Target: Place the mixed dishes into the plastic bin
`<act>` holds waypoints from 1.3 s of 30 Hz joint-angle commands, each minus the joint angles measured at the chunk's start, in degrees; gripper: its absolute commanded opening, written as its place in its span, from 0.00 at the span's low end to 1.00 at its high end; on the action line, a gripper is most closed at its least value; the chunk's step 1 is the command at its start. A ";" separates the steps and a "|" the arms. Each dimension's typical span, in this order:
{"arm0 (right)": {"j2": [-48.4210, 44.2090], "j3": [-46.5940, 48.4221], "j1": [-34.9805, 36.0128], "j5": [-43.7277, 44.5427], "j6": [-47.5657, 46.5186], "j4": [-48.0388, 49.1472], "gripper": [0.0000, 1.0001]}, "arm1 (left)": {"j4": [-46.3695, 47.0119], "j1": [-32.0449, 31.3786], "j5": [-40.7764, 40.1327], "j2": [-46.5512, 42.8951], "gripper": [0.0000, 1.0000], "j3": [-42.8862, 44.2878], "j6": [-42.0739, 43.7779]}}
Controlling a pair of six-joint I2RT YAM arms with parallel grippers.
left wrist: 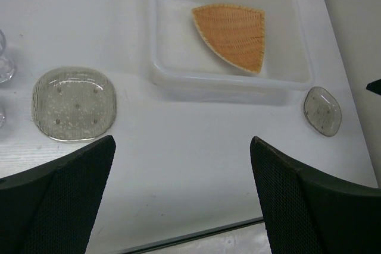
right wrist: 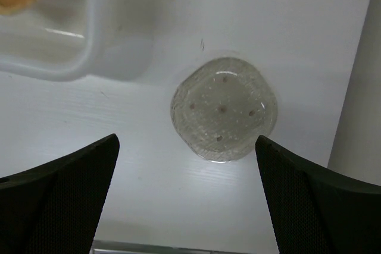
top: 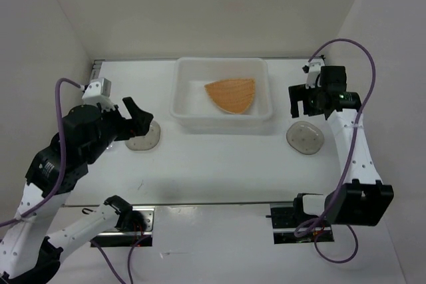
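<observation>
both jaws wide apart, two saucers on the bench, tray in the bin

the left jaws stood fully apart with nothing between them. in the left wrist view their two dark mesh pads filled the bottom corners, and only bare bench showed in the gap. the right jaws were equally wide and also empty, with their pads at the lower corners of the right wrist view.

the right jaws hung above the right saucer, a smoky translucent round dish lying flat on the bench. it sat in line with the gap and was not touched by either pad. in the top view this saucer lay just off the near right corner of the plastic bin, close to it but apart.

the left jaws were tilted over the left saucer, which lay flat on the bench off the bin's near left corner, also untouched. at the left edge of the left wrist view a clear glass piece stood beside that saucer. the frame cut most of it off, so i could not tell it further.

the orange woven tray lay inside the bin on its floor, near the middle, with its point facing the near side.

the left arm reached in from the near left, and the right arm ran up the right side of the bench.
</observation>
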 commanded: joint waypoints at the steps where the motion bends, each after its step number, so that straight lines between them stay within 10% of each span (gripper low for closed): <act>1: 3.27 -2.38 -1.54 3.09 -8.39 -3.87 1.00 | -2.08 0.99 -0.50 0.65 1.00 -2.02 0.58; 12: 18.21 -6.33 -19.91 -1.50 -17.55 -1.43 1.00 | -3.15 0.99 0.73 3.10 1.00 -1.41 1.63; 30: 37.03 -5.99 -26.25 -11.15 -24.51 3.77 1.00 | -6.84 0.99 2.93 1.44 1.00 -3.25 -5.31; 33: 38.44 -5.99 -26.25 -12.65 -25.12 3.77 0.84 | -7.97 0.99 2.93 0.30 1.00 -3.95 -6.19; 39: 41.25 -5.99 -26.25 -12.65 -25.65 3.77 0.14 | -7.98 0.99 4.07 -1.90 1.00 -5.72 -9.70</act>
